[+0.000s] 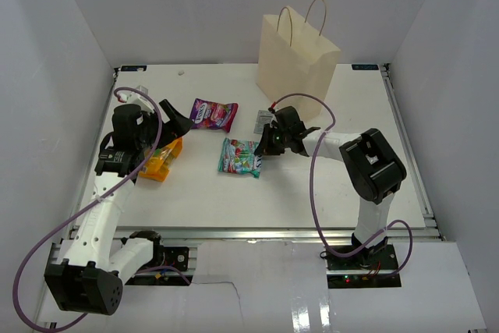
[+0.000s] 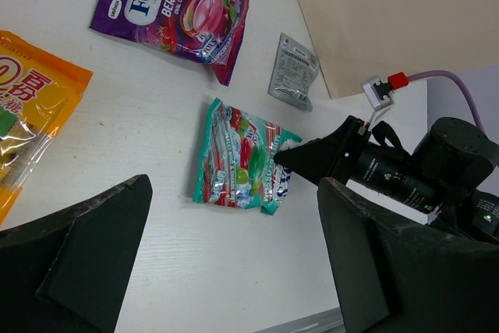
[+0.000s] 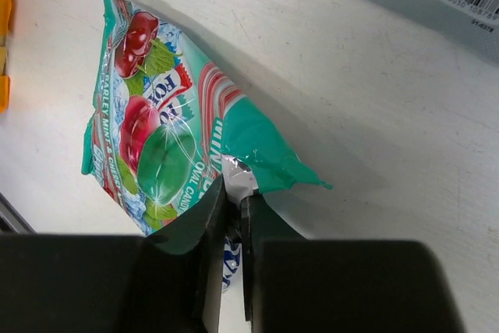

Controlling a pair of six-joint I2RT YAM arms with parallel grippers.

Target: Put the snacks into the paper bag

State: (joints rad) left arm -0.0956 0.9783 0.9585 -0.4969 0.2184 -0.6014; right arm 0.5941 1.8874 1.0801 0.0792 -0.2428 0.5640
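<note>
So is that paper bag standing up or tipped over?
Upright: the paper bag stands tall on its base, its handled top edge uppermost.

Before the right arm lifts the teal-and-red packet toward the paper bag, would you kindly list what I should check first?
1. Grip: right tool shut on the teal-and-red shiny packet at its edge: ok.
2. Hold secure, with only a thin edge pinched: cannot tell.
3. Clearance: left tool open, away from the route to the bag: ok.
4. Neighbour: small silver-grey square sachet lies apart from the held packet: ok.
5. Target: tall cream paper bag stands upright: ok.
6. Bag mouth open enough: cannot tell.
</note>
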